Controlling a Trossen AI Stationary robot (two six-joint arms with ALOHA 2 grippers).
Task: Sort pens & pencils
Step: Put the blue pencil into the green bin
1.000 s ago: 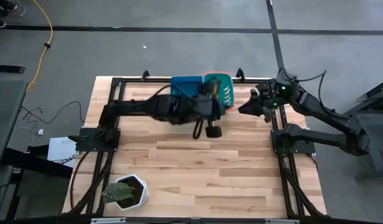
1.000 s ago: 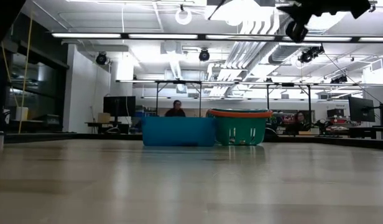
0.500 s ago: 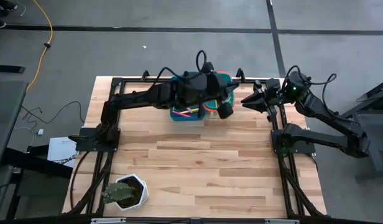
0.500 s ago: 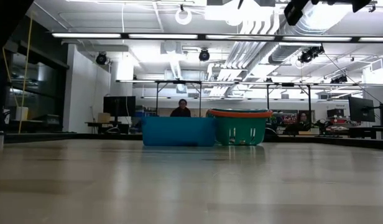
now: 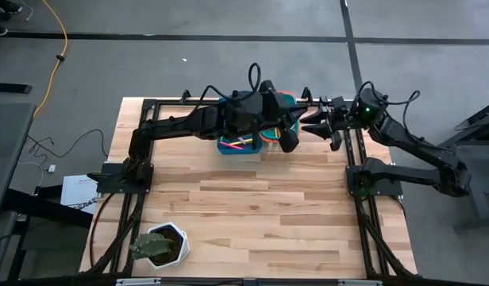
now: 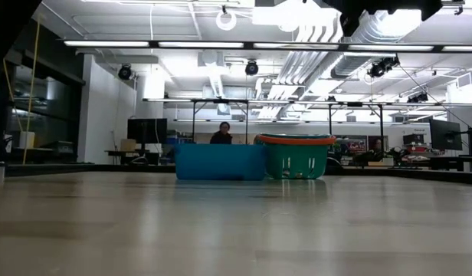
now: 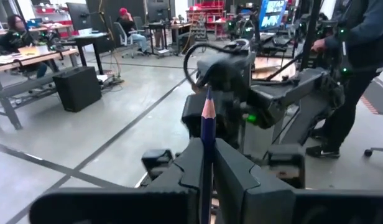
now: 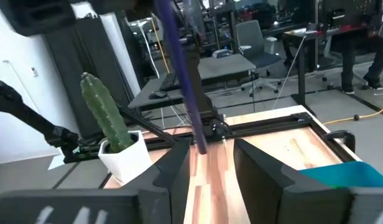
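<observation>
A dark purple pencil [image 7: 207, 134] was gripped by the left claw [image 7: 207, 171] above the bins, its end between the right claw's [image 8: 207, 165] parted fingers.

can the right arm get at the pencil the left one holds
Probably yes: the pencil stands between the open right gripper, nothing between; the left gripper is shut on it.

I can read no text, label, brand or number anywhere; the lit signs in the room behind stay too blurred.
</observation>
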